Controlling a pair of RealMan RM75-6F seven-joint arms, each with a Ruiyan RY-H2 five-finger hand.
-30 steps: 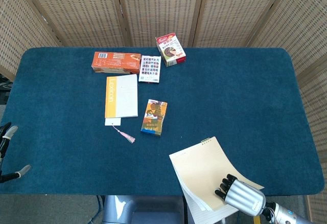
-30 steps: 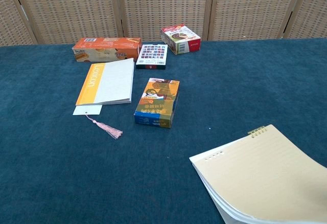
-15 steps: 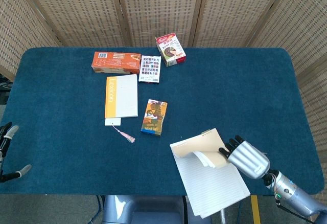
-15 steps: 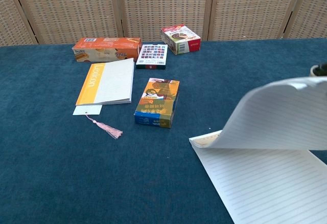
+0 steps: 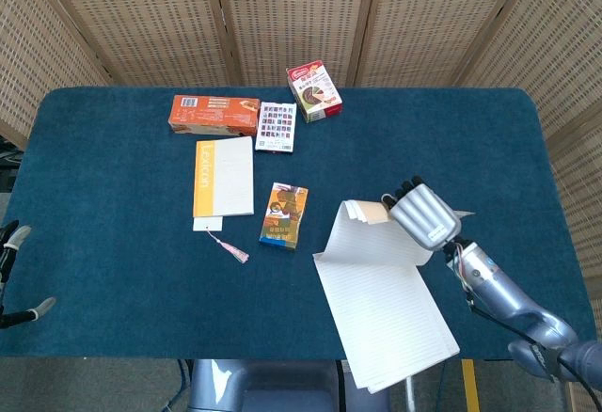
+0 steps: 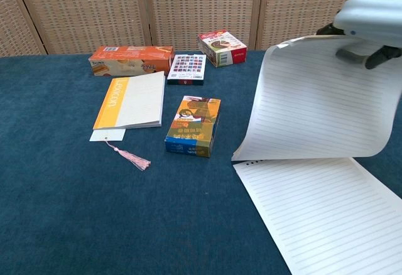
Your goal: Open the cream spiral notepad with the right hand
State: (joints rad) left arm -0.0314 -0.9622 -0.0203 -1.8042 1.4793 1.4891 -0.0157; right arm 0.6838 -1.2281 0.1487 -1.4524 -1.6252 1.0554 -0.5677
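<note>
The cream spiral notepad (image 5: 390, 323) lies open at the front right of the blue table, a lined page (image 6: 323, 221) facing up. Its cover and several leaves (image 5: 369, 236) stand lifted and curl back over the spiral edge. In the chest view they show as a tall lined sheet (image 6: 317, 102). My right hand (image 5: 423, 214) holds their top edge, fingers curled over it, and it shows at the upper right of the chest view (image 6: 370, 12). My left hand (image 5: 17, 280) is at the far left front edge, fingers apart, holding nothing.
A blue-orange box (image 5: 284, 214) lies just left of the lifted leaves. Further back lie an orange-spined Lexicon notebook (image 5: 224, 177) with a pink tassel (image 5: 232, 250), an orange carton (image 5: 214, 114), a card pack (image 5: 276, 126) and a red box (image 5: 314, 91). Wicker screens (image 5: 301, 17) stand behind.
The notepad went from shut to open. My right hand rose from the front edge and swung away from me, carrying the cover and leaves up and over.
</note>
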